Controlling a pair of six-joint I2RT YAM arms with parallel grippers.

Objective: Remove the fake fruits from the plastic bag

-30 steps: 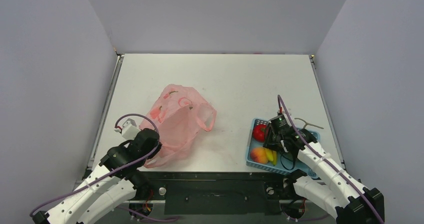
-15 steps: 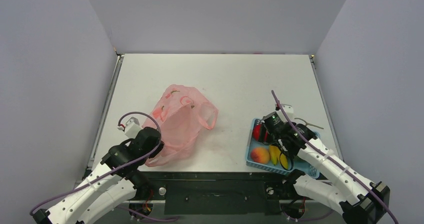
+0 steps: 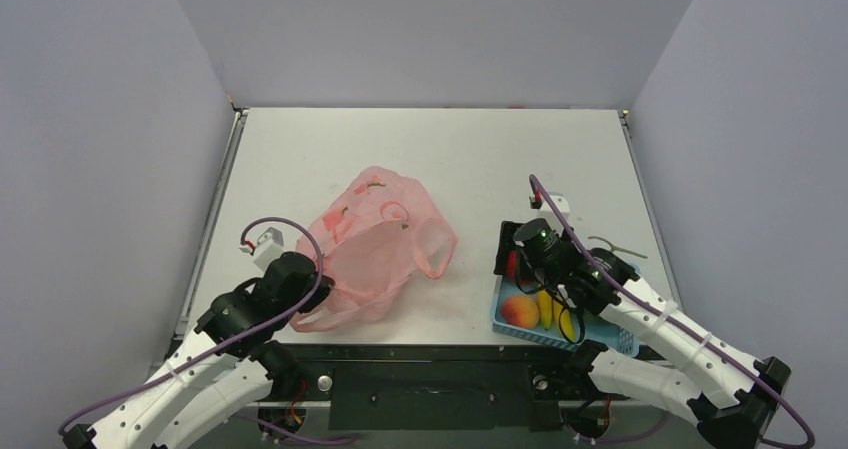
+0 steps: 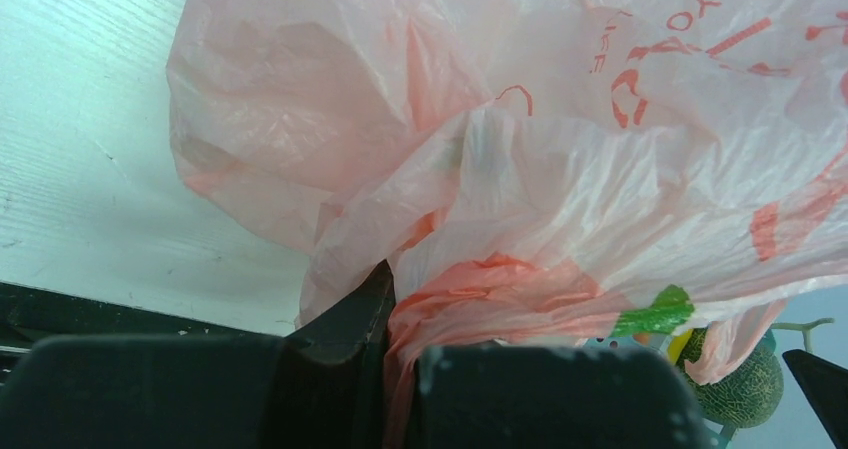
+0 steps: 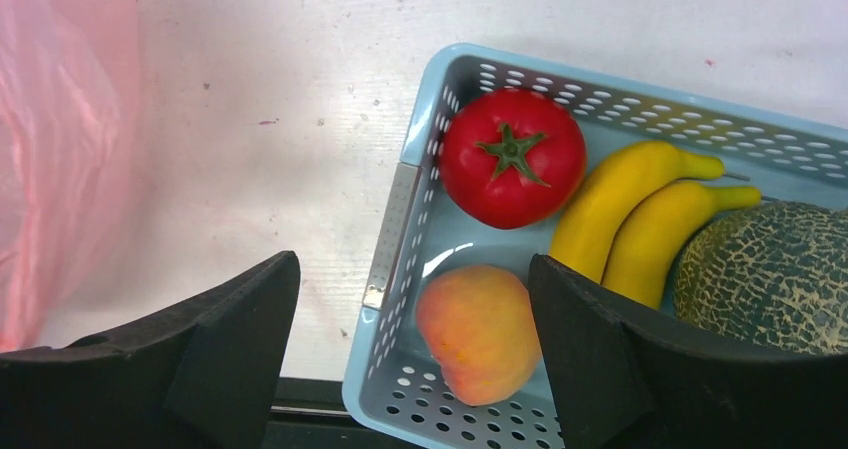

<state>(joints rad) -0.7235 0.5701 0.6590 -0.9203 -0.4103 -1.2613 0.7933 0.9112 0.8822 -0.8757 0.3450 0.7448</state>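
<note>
The pink plastic bag (image 3: 380,244) lies crumpled on the white table, left of centre. My left gripper (image 3: 303,297) is shut on its near edge, and the left wrist view shows film (image 4: 560,149) bunched between the black fingers (image 4: 350,319). The fake fruits lie in the blue basket (image 5: 420,139): a red tomato (image 5: 512,157), a peach (image 5: 480,329), two bananas (image 5: 620,194) and a netted melon (image 5: 770,274). My right gripper (image 5: 410,309) hangs open over the basket's left rim, holding nothing. From above, the right arm hides the melon.
The basket (image 3: 622,341) sits at the table's near right corner, close to the black front rail (image 3: 430,374). The melon's tan stem (image 3: 615,247) sticks out behind the right arm. Grey walls close in the table on three sides.
My right gripper has opened wide and moved left, from inside the basket to over its left rim. My left gripper still holds the bag, which has spread and shifted to the right.
</note>
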